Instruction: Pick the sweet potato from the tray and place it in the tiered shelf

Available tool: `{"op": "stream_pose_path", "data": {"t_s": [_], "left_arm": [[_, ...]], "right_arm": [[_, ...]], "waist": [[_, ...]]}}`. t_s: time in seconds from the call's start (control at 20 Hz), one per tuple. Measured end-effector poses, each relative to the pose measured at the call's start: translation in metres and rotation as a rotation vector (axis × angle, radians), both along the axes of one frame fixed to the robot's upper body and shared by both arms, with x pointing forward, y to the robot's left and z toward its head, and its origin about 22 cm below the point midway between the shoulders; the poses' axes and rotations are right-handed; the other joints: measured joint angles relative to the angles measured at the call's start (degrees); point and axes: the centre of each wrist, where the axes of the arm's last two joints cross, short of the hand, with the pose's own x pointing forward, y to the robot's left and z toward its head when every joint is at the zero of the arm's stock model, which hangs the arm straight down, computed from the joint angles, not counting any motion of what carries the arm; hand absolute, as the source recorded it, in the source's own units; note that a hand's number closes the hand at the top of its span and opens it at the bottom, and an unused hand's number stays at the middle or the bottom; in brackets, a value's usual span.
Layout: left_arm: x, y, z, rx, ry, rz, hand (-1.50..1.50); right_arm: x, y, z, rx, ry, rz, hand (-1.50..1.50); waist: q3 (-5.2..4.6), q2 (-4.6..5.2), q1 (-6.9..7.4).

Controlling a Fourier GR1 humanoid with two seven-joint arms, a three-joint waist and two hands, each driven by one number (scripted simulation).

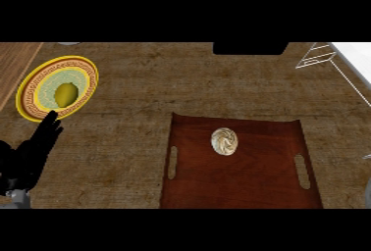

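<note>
A dark red-brown tray (253, 186) with two slot handles lies at the lower middle of the counter. On its upper part rests a pale, round thing with a swirl pattern (225, 141), the only item on the tray. At the top right corner stands a white wire tiered shelf (319, 55), only partly in view. My left hand (33, 147) shows at the lower left edge, black, open, fingers pointing up, well left of the tray and touching nothing. My right hand does not show.
A yellow patterned plate (36, 100) at the upper left holds a yellow-green oval item (65, 94), just above my left fingers. A black object (250, 47) sits at the counter's far edge. Bare counter separates tray and shelf.
</note>
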Motion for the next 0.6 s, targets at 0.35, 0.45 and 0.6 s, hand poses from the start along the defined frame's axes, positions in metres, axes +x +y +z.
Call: {"op": "stream_pose_path", "data": {"t_s": [0.35,0.45,0.6], "left_arm": [[0.001,-0.004,-0.003,0.004,-0.005,0.0,0.0],[0.002,-0.004,-0.005,0.0,0.0,0.0,0.0],[-0.003,-0.001,-0.004,0.007,-0.006,0.006,0.0]], "right_arm": [[0.002,-0.039,-0.02,0.05,-0.047,-0.025,1.5],[0.003,-0.051,-0.027,0.066,-0.048,-0.037,1.5],[-0.003,-0.073,-0.043,0.087,-0.083,-0.087,-1.5]], "waist": [[-0.01,0.11,0.11],[0.01,0.12,0.09],[0.02,0.11,0.14]]}}
